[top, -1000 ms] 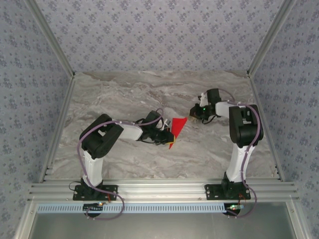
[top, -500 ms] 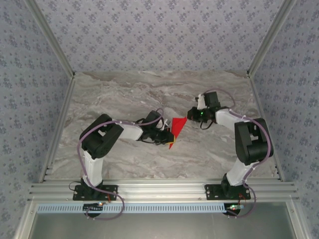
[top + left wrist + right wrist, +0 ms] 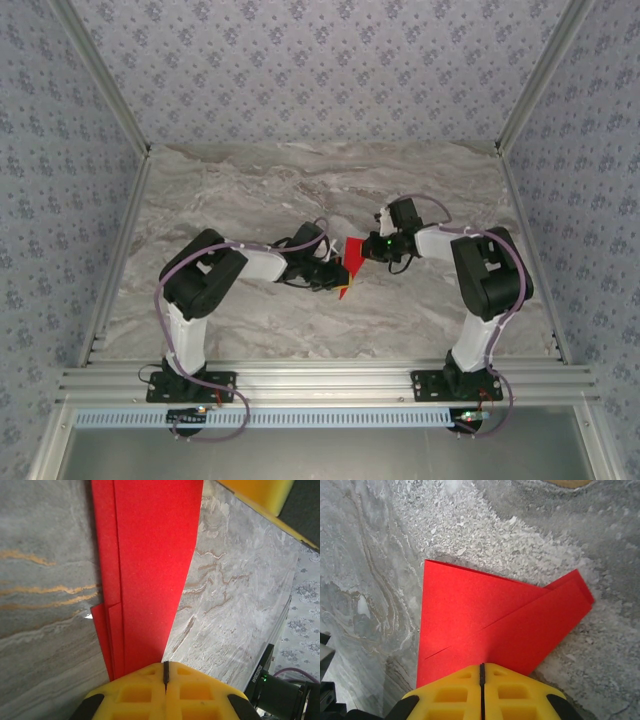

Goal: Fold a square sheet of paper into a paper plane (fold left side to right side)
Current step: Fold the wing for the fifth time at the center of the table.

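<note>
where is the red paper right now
In the top view the folded red paper lies at the middle of the table, between the left hand at its near-left edge and the right hand at its far-right corner.

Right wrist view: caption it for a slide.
Shut right pincer at edge of folded bright red paper sheet on grey marbled table.

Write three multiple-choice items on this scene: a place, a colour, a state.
1. Where does the red paper lie? A) middle of the table, between the left gripper and right gripper B) far-left corner C) on the rail
2. The fingers are: A) black B) yellow C) blue
3. The paper is: A) a flat square B) folded, layers overlapping C) crumpled
Answers: 1A, top view puts it between both grippers; 2B, both wrist views show yellow; 3B, creases and stacked edges show.
</note>
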`<state>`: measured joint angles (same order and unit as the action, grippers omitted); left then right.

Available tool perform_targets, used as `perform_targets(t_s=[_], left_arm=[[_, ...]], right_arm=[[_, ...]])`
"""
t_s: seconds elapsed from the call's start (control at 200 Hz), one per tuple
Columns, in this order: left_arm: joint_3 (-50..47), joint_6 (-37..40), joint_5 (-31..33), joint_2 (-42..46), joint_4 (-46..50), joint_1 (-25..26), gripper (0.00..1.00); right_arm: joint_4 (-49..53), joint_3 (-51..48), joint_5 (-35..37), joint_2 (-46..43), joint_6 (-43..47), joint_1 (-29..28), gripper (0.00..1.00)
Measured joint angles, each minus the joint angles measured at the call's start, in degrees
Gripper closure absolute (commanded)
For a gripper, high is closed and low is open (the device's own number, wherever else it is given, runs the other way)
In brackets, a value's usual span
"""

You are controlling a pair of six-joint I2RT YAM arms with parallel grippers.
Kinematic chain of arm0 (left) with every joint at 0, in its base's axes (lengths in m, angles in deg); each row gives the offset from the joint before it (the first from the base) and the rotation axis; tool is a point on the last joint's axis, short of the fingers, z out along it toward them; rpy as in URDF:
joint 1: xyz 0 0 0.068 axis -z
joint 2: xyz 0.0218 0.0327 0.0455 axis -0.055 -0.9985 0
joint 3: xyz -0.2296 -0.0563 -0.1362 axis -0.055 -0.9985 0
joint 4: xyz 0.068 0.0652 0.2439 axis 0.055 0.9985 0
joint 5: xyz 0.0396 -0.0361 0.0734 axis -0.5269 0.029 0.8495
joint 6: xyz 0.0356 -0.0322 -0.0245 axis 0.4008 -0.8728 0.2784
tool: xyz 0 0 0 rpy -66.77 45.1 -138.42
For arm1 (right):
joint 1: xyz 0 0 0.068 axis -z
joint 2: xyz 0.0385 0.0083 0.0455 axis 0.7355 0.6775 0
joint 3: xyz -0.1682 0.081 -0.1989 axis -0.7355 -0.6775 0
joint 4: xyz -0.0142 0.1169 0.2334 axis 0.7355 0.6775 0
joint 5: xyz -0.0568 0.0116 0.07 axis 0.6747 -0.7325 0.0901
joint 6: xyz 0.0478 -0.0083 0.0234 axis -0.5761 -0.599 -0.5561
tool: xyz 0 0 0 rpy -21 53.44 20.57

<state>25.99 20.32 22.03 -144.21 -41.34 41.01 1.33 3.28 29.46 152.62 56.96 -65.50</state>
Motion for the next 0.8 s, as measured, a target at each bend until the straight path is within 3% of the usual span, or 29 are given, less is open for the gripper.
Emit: perform_targets(t_s=[0.799], left_arm=[[1.03,1.09,-1.25,3.93,7.06,2.84,0.92]], right_arm=[[4.17,2.89,2.4,0.96,1.51,-1.14,0.94]])
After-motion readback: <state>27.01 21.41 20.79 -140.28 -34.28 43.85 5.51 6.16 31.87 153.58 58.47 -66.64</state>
